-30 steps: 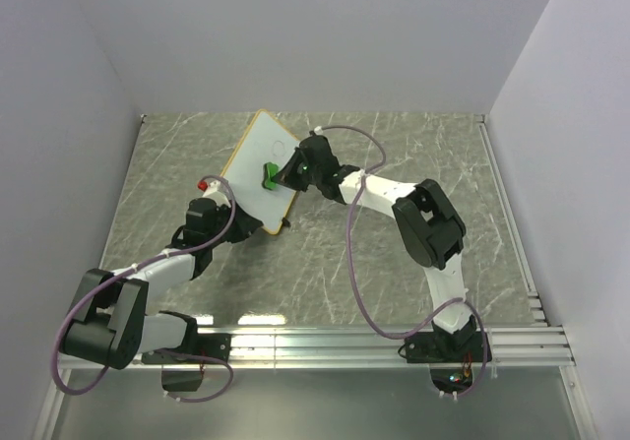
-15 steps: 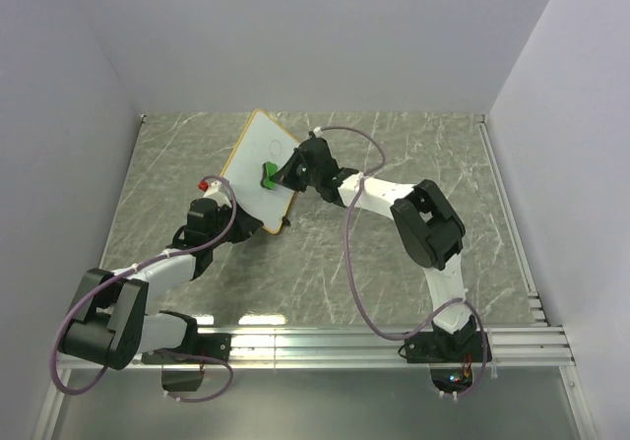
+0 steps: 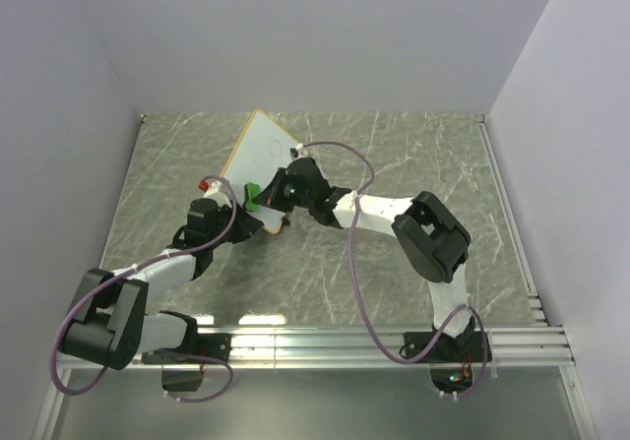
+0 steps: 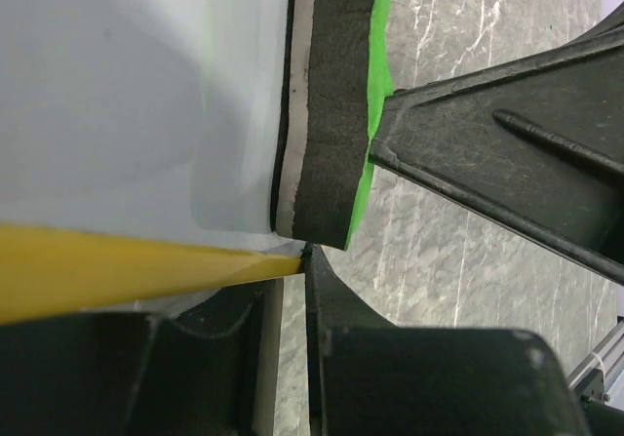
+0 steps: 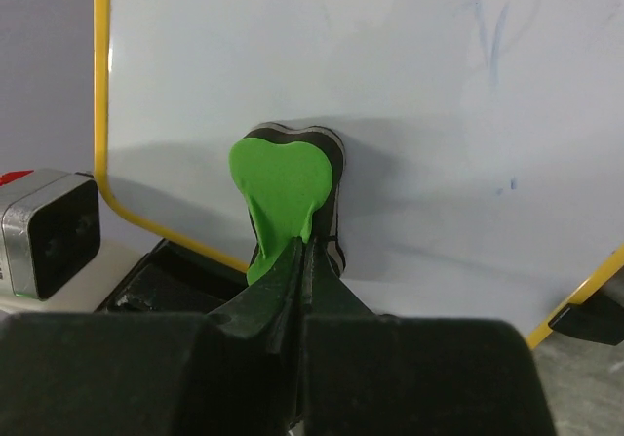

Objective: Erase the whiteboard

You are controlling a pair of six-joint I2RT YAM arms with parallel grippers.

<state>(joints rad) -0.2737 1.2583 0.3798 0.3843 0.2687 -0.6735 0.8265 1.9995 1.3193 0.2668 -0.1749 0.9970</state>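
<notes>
The whiteboard (image 3: 264,150), white with a yellow frame, stands tilted at the back left of the table. My left gripper (image 3: 242,220) is shut on its lower edge; the frame (image 4: 117,270) runs between its fingers (image 4: 331,329). My right gripper (image 3: 268,196) is shut on the green eraser (image 3: 251,196) and presses it against the board's lower part. In the right wrist view the eraser (image 5: 283,187) is held against the white board (image 5: 390,85), its green handle pinched in the gripper (image 5: 307,251). Faint blue marks (image 5: 492,36) show at the board's upper right. In the left wrist view the eraser's black felt (image 4: 331,114) touches the board (image 4: 127,95).
The grey marbled table (image 3: 394,263) is boxed in by pale walls on the left, back and right. A metal rail (image 3: 325,346) runs along the near edge. Purple cables (image 3: 359,282) loop over both arms. A black foot (image 5: 585,319) sticks out at the board's corner.
My right gripper has slid the eraser down the board toward its lower left edge, close to my left gripper. The left arm and the board have stayed put.
</notes>
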